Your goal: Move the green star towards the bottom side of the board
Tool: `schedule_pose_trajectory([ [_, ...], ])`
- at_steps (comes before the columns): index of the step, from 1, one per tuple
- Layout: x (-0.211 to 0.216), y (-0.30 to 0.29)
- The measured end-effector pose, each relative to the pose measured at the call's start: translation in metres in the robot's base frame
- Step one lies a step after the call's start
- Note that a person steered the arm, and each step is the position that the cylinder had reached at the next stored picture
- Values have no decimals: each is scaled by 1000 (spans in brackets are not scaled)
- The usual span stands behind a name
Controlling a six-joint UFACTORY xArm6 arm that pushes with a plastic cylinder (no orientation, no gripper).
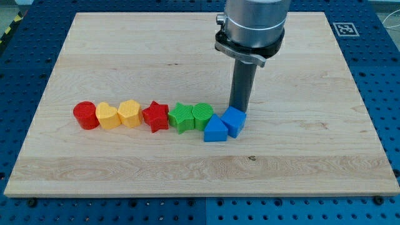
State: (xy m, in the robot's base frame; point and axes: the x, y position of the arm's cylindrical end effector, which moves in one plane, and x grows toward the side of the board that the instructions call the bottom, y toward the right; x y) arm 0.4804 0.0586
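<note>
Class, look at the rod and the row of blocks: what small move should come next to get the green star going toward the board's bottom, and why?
Probably shift my tip toward the view's left, to just above the green star. The tip now sits behind the blue cube, right of the green cylinder, so pushing down from here would move blue blocks instead.

Board (125,50): pale wood, fine horizontal grain, few darker flecks. Surrounding table (25,37): blue, regular dot pattern of holes. Blocks, view's left to right: red cylinder (85,115); yellow heart (108,116); yellow hexagon (129,113), slightly more orange; red star (155,116); green star (181,117); green cylinder (202,115); blue triangle (215,129), possibly a wedge; blue cube (234,120). Block tops show fine ridged lines. Rod (241,84): dark grey; collar above, silver. Board corner tag (345,29): black-and-white squares.
</note>
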Motion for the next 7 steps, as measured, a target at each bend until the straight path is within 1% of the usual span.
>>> schedule_pose_trajectory([
  [2, 29, -19],
  [3, 30, -16],
  [4, 14, 7],
  [5, -12, 13],
  [6, -23, 6],
  [7, -25, -15],
])
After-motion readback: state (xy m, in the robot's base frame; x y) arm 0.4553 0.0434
